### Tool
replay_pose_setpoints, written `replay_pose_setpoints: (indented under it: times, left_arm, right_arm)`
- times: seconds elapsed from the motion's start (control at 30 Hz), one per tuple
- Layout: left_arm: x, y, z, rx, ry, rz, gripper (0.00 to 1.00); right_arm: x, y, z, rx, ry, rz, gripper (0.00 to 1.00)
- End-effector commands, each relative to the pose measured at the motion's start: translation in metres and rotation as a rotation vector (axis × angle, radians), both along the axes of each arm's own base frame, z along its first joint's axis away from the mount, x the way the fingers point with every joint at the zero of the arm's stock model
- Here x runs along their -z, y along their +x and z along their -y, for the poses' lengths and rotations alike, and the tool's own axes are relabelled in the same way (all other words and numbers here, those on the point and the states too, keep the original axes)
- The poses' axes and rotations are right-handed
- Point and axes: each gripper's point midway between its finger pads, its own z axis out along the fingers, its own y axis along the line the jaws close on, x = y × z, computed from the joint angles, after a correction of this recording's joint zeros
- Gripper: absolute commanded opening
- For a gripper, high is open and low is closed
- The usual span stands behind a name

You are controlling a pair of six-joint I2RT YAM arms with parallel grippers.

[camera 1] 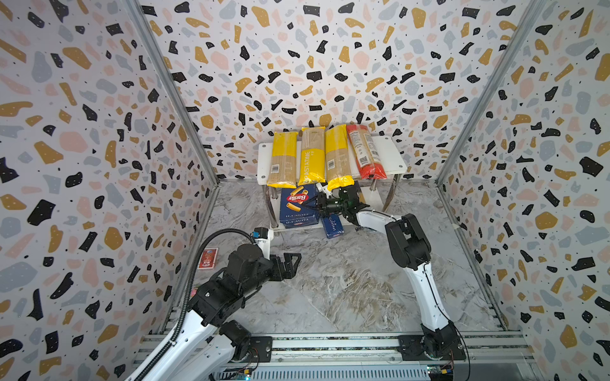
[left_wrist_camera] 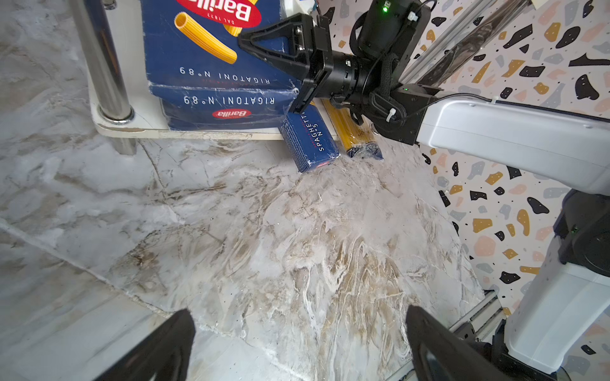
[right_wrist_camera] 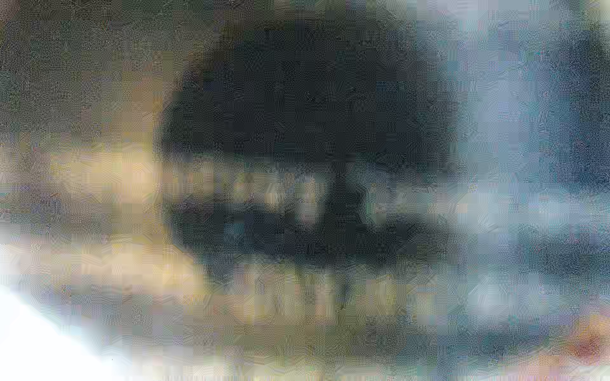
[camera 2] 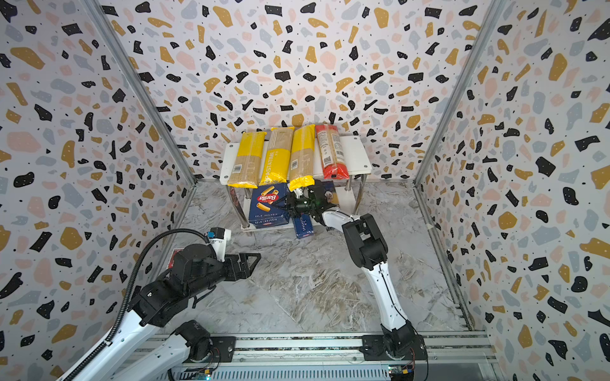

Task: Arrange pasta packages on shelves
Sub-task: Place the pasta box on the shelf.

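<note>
- Top views both show the marble table (camera 1: 330, 290), with the shelves (camera 1: 391, 155) at its far edge against the back wall.
- On the shelves' lower board, at the left-arm end, lies the wide Barilla box (camera 1: 297, 204), logo face up, its front end at the board's front edge.
- On the shelves' top board, the left yellow bag (camera 1: 282, 158), middle yellow bag (camera 1: 312, 155) and right yellow bag (camera 1: 338, 153) lie side by side, running front to back. All three overhang the front edge, and the right one sticks out farthest.
- Just beside the right yellow bag, toward the shelves' right-arm end, the red-orange bag (camera 1: 364, 151) lies slightly slanted.
- Left wrist view shows the blue-ended bag (left_wrist_camera: 350, 132) on the lower board, its end poking past the shelves' front under the right arm.
- Between it and the wide box, the narrow Barilla box (camera 1: 331, 226) juts out of the lower board, front end on the table.
- At the shelves' front, the right gripper (camera 1: 313, 207) reaches the wide box's right edge. One finger (left_wrist_camera: 270, 43) lies over the box's face and the other is hidden, so I cannot tell whether it grips. The right wrist view is too blurred to help.
- Well in front of the shelves, the left gripper (camera 1: 290, 264) hangs over the table, jaws spread wide, holding nothing.
- Far left of the shelves, by the side wall, a small red pack (camera 1: 208, 258) lies flat.
</note>
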Motion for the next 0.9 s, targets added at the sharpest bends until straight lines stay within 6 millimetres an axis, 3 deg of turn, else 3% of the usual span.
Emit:
replay_pose_setpoints:
  times: [0.0,0.2,0.37,0.6,0.63,0.67,0.87]
  left_arm:
    - [-0.002,0.001,0.001,0.014,-0.008,0.025,0.99]
    - [0.0,0.002,0.0,0.016,-0.003,0.024,1.0]
    - [0.0,0.003,0.002,0.026,-0.005,0.024,0.99]
    - [0.002,0.004,0.005,0.035,-0.023,0.019,0.99]
    - [0.003,0.004,0.006,0.037,-0.026,0.014,0.99]
    - [0.004,0.004,0.008,0.043,-0.028,0.012,1.0]
    - [0.006,0.008,0.009,0.04,-0.03,0.009,0.99]
  right_arm:
    - [-0.067,0.0,-0.006,-0.03,0.089,0.207,0.5]
    - [-0.062,-0.001,-0.007,-0.034,0.076,0.193,0.54]
    - [-0.063,-0.005,-0.007,-0.035,0.057,0.203,0.74]
    - [-0.068,-0.007,0.002,-0.02,0.058,0.194,0.83]
    - [-0.068,-0.006,0.005,-0.011,0.055,0.189,0.96]
    - [-0.068,-0.006,0.009,-0.003,0.051,0.186,0.99]
    - [-0.071,-0.007,0.023,0.017,0.036,0.18,0.99]
